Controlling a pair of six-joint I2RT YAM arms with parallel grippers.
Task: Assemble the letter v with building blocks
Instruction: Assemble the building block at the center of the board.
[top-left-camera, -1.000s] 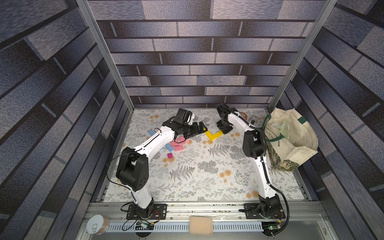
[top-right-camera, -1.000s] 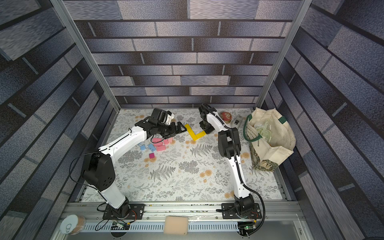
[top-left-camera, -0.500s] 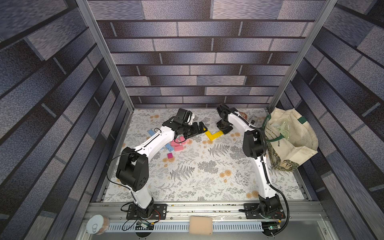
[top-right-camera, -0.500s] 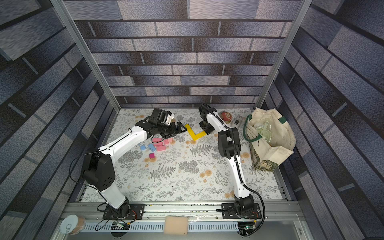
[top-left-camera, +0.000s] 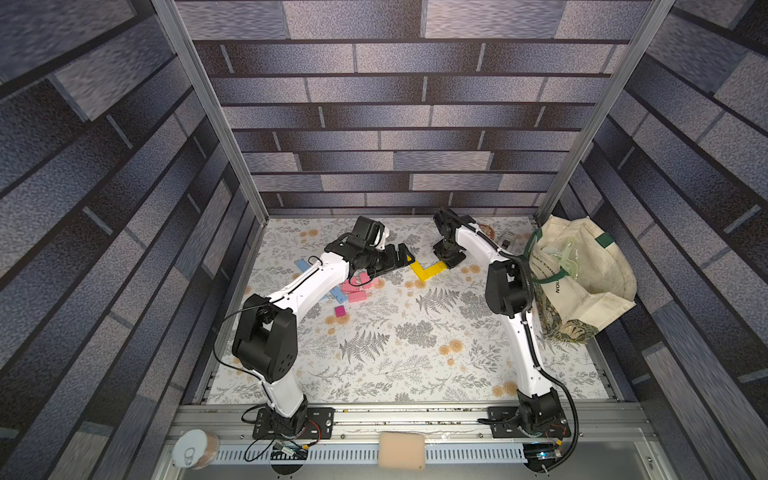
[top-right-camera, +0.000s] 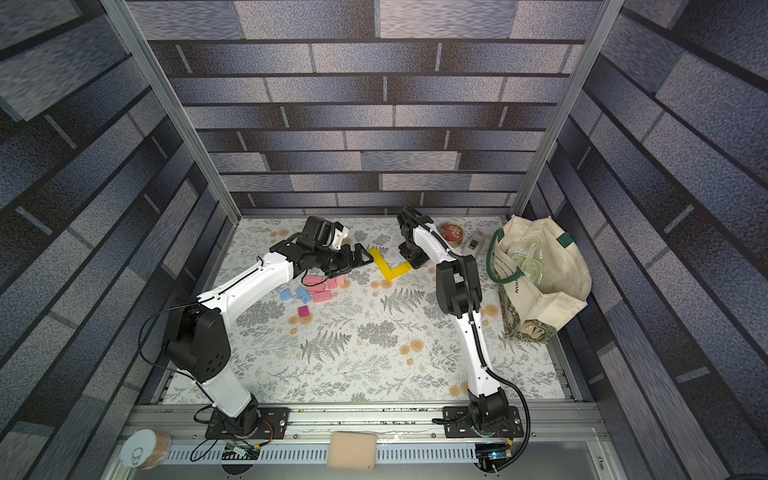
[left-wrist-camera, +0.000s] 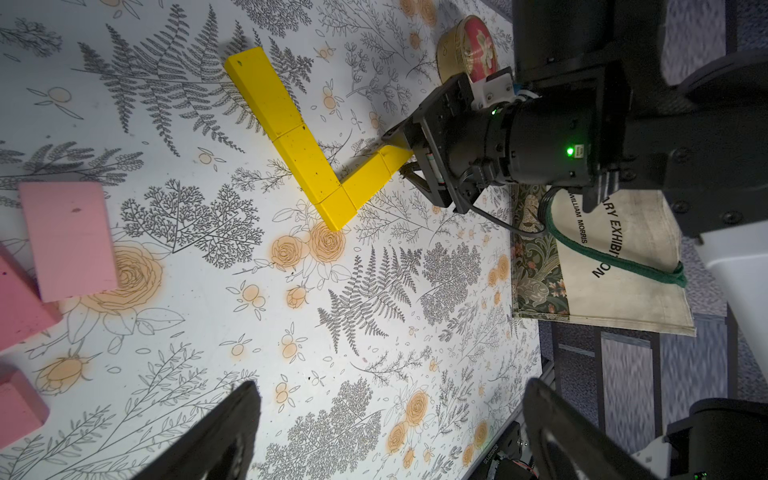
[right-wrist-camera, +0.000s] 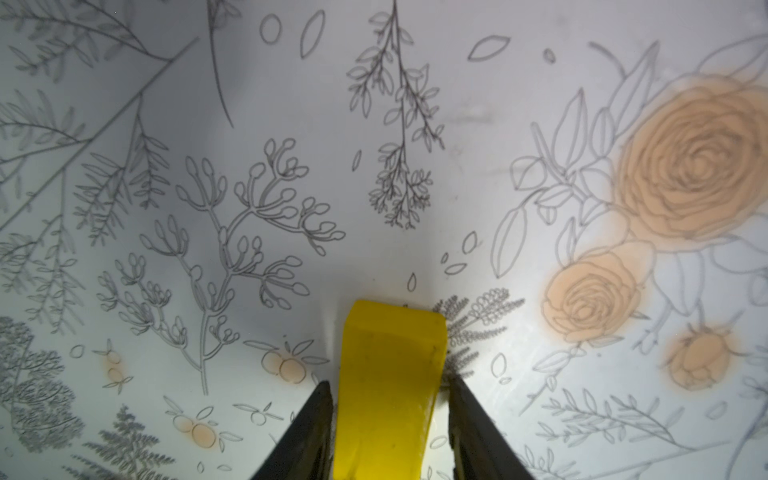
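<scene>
On the bench (top-left-camera: 415, 353), a magenta cube (top-left-camera: 340, 311) lies nearest, toward the left edge. Blue blocks (top-right-camera: 303, 293) and pink blocks (top-left-camera: 357, 296) cluster just beyond it. Farther on, the left end effector (left-wrist-camera: 392, 386) hovers wide open, holding nothing. Near the middle of the far edge, yellow blocks (left-wrist-camera: 303, 158) lie end to end in 2 arms meeting at a corner. The right end effector (right-wrist-camera: 390, 382) straddles the shorter arm's tip; whether it grips, I cannot tell.

Tote bag (left-wrist-camera: 623, 282): "WILLIAM MORRIS"
</scene>
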